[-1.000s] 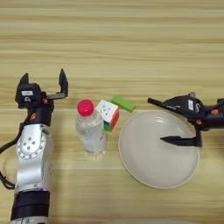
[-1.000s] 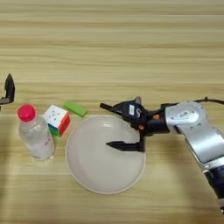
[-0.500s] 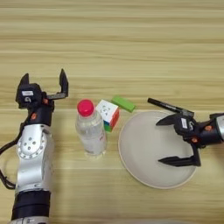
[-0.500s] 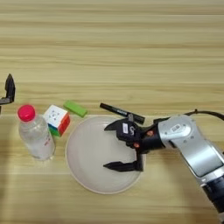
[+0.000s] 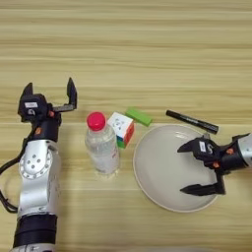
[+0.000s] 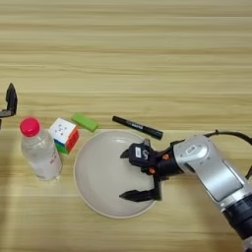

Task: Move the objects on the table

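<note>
1. The right gripper (image 6: 129, 175) hangs over the plate (image 6: 96, 170), fingers spread wide and holding nothing, likely placed between picks.
2. The marker (image 6: 137, 127) lies on the table (image 6: 147, 59) at the plate's 1 o'clock, just off its rim.
3. At the plate's 9 to 11 o'clock: bottle (image 5: 102, 143), cube (image 5: 121, 129), block (image 5: 138, 116), closely clustered.
4. The left gripper (image 5: 49, 94) is parked at the bottle's 10 o'clock, fingers apart and empty.

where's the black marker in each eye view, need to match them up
Left eye view: the marker lies right of centre, just beyond the plate's far right rim.
Right eye view: the marker lies near centre, just beyond the plate's far rim.
Shared landmark: the white plate, in both views directly on the near side of the marker.
</note>
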### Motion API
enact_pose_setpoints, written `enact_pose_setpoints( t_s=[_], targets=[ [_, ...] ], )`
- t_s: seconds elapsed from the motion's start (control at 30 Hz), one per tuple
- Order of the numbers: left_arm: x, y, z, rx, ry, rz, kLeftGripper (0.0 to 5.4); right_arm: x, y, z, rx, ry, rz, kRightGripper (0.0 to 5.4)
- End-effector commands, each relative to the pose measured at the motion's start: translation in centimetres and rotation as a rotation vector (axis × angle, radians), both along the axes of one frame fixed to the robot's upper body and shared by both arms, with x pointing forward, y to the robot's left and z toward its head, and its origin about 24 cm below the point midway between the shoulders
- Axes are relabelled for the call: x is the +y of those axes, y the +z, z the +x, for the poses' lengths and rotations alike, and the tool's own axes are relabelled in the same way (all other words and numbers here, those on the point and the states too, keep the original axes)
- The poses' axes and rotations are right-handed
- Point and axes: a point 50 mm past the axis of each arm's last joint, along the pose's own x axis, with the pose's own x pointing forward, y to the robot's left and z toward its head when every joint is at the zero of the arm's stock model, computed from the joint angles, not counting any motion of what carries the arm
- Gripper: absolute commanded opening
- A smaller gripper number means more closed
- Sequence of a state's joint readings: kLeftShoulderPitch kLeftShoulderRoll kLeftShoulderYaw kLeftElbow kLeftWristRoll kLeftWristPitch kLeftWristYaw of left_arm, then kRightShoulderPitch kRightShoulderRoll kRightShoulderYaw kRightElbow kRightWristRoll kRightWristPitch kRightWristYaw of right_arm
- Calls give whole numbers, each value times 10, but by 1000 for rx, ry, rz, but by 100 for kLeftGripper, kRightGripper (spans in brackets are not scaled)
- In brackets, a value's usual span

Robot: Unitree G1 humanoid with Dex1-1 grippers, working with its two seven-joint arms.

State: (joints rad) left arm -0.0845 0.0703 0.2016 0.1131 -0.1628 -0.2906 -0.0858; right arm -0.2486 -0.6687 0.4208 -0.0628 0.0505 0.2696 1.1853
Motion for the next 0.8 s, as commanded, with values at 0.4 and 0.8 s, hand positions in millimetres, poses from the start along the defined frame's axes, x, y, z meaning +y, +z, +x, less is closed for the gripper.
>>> enact_pose_setpoints(
  t_s=[0.4,0.8],
  targets=[
    [-2,2,2,-14,-1,-2,540,-25,-11,14,-18,-57,-142,538],
    [-3,2,3,-12,-3,-3,540,-52,-13,9,8,-98,-200,538]
  ],
)
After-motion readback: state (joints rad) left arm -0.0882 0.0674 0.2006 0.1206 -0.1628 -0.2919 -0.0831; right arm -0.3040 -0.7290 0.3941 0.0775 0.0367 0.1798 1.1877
